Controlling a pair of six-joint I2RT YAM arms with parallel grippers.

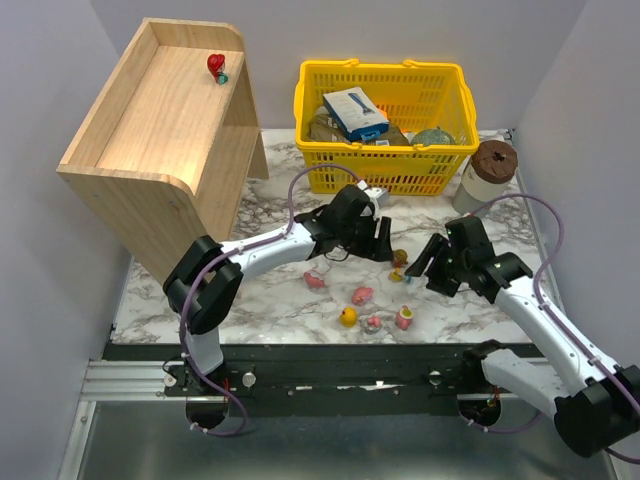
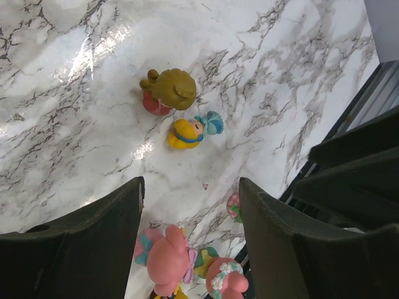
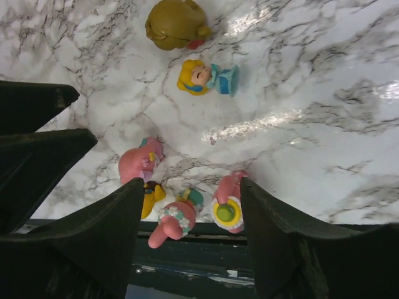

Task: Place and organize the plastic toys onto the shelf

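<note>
One red toy [image 1: 216,67] stands on the top tier of the light-wood shelf [image 1: 150,120]. Several toys lie on the marble table between my arms: an olive one [image 1: 399,258], a small yellow one [image 1: 396,276], pink ones [image 1: 315,281] [image 1: 362,295] [image 1: 404,319] and a yellow one [image 1: 348,317]. My left gripper [image 1: 378,243] is open and empty above the table, left of the olive toy [image 2: 169,89] and the lying yellow toy [image 2: 193,131]. My right gripper [image 1: 422,264] is open and empty just right of them; its view shows the olive toy [image 3: 177,23] and pink toys [image 3: 138,163] [image 3: 227,208].
A yellow basket [image 1: 310,100] with boxes and packets stands at the back centre. A brown-lidded jar [image 1: 487,172] stands to its right. The shelf stands at the table's left side. The table's dark front rail [image 1: 330,355] runs just below the toys.
</note>
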